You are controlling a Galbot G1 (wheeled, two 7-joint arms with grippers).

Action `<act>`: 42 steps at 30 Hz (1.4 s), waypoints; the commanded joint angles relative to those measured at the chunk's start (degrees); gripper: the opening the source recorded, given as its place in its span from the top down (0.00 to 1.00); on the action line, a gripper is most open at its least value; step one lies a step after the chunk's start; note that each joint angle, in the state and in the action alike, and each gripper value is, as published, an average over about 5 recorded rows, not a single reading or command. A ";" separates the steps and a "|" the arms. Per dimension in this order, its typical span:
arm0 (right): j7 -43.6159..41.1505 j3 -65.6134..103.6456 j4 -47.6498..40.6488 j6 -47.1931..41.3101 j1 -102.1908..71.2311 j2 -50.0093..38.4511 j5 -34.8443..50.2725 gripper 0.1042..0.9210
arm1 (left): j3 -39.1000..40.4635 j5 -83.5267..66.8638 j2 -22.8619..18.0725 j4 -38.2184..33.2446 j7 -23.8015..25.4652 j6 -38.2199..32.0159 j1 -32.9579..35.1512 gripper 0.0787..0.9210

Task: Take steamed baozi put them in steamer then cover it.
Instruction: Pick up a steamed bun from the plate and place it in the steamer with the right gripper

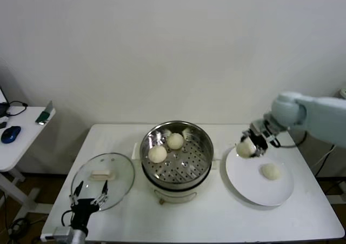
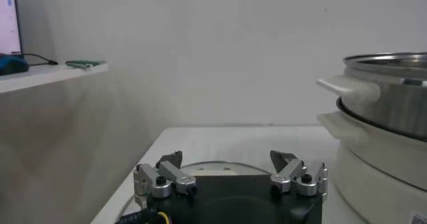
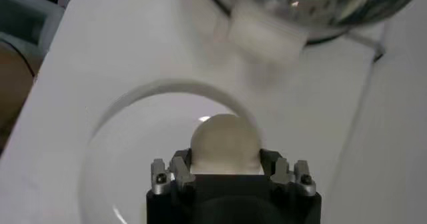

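White wall and a white rectangular table (image 1: 216, 222) frame the work. On that table, the right gripper (image 1: 248, 145) (image 3: 227, 169) is clamped on a smooth cream-white steamed bun (image 1: 246, 148) (image 3: 225, 144), raised over the edge of the flat white round plate (image 1: 250, 187) (image 3: 120, 145) nearest the large shiny perforated steel steamer basket (image 1: 186, 165) (image 3: 320, 9). A second bun (image 1: 270, 171) lies on the plate, on its side away from the steamer. Two buns (image 1: 158, 154) (image 1: 174, 140) rest inside the steamer, close together. Left of the steamer, the left gripper (image 1: 89, 192) (image 2: 230, 172) hangs with fingers spread, above the near rim of the round glass lid (image 1: 116, 171) (image 2: 227, 167).
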 commanded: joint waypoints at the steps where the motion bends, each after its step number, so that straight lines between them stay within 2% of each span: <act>1: -1.78 -0.63 8.16 14.74 18.13 12.18 -1.48 0.31 | 0.02 0.01 -0.19 -0.12 0.03 0.09 -0.07 0.12; 7: 2.13 4.42 16.71 16.72 12.52 18.66 -7.84 0.31 | -0.21 -0.18 -0.36 0.34 -0.04 -0.04 -0.12 0.12; 16: 4.89 5.97 13.72 17.60 -1.47 25.05 -19.29 0.31 | -0.44 -0.36 -0.43 0.18 -0.08 -0.25 0.10 0.12; 42: 7.99 2.66 6.25 15.40 -10.93 27.19 -25.56 0.31 | -0.41 -0.20 -0.27 0.11 -0.21 -0.86 0.50 0.12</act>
